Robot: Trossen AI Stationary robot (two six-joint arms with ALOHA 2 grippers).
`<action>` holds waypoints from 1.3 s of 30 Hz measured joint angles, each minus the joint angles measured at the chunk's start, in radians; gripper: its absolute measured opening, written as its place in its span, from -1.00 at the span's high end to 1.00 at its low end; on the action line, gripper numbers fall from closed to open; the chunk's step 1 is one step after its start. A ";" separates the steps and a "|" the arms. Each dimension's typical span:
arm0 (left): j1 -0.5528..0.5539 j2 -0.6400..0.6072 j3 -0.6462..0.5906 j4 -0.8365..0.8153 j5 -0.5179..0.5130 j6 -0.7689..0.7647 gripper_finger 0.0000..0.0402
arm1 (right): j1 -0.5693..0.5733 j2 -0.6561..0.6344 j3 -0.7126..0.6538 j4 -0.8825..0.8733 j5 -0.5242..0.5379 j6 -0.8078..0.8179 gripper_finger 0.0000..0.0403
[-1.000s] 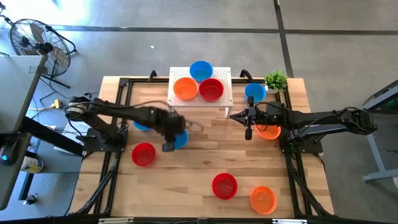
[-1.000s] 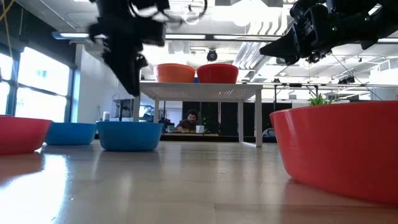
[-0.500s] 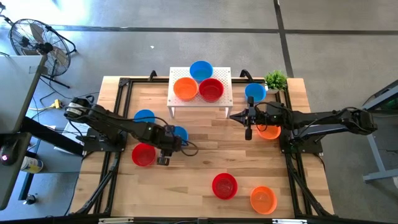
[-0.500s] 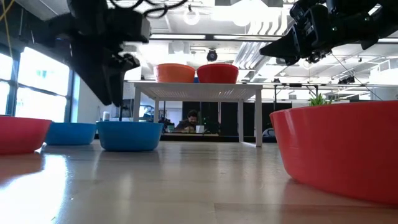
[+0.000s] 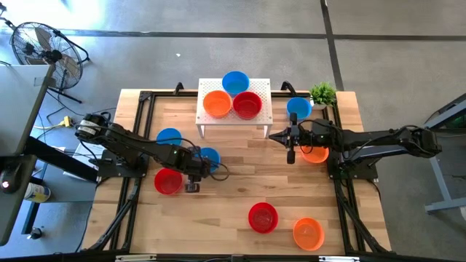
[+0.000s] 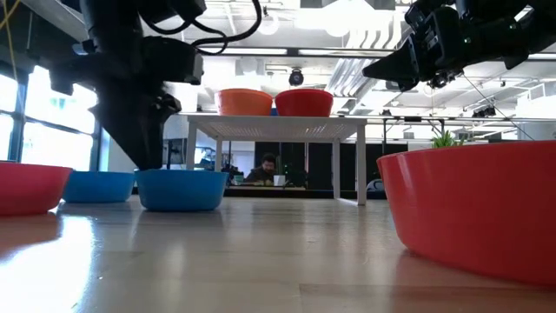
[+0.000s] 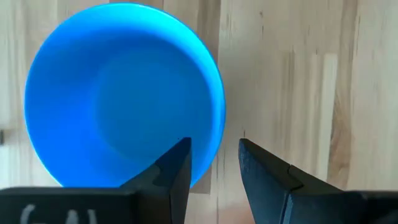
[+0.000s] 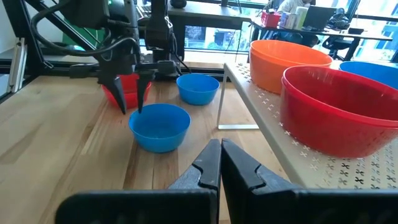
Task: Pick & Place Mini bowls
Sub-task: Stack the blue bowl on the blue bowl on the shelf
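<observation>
Left of centre in the high view, the left gripper [image 5: 192, 182] is hanging with its jaws apart, straddling the near rim of a blue mini bowl [image 5: 210, 158] sitting on the table [image 5: 240, 188]. Right of centre, the right gripper [image 5: 290, 154] is hovering with jaws pressed together, holding nothing, beside the white stand [image 5: 259, 109].

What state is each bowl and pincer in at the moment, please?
Left pincer: open, straddling the blue bowl's rim.
Right pincer: shut, empty, hovering beside the stand.
Three bowls on the stand: upright.
Red bowl: upright on the table, untouched.
</observation>
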 joint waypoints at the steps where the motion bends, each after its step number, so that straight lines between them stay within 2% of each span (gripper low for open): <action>1: 0.000 0.000 0.000 0.003 0.000 -0.018 0.36 | 0.000 0.000 0.000 0.000 0.000 0.000 1.00; 9: 0.001 0.000 0.024 -0.063 0.016 -0.123 0.36 | 0.000 0.000 0.000 0.000 0.000 0.000 1.00; 16: 0.000 0.000 0.024 -0.035 -0.007 -0.009 0.36 | 0.000 0.001 0.000 -0.001 0.000 0.000 1.00; 21: 0.000 0.051 0.023 -0.007 0.002 0.040 0.35 | 0.000 0.002 0.000 -0.002 0.000 0.000 1.00; 31: 0.000 0.099 0.024 0.002 0.004 0.063 -0.01 | 0.000 0.004 0.000 -0.002 0.000 -0.008 1.00; 35: 0.000 0.099 0.024 -0.002 0.004 0.058 0.11 | 0.000 0.004 0.000 -0.003 0.000 -0.011 1.00; 39: 0.000 0.099 0.024 -0.022 0.002 0.055 0.47 | 0.000 0.004 0.000 -0.003 0.000 -0.019 1.00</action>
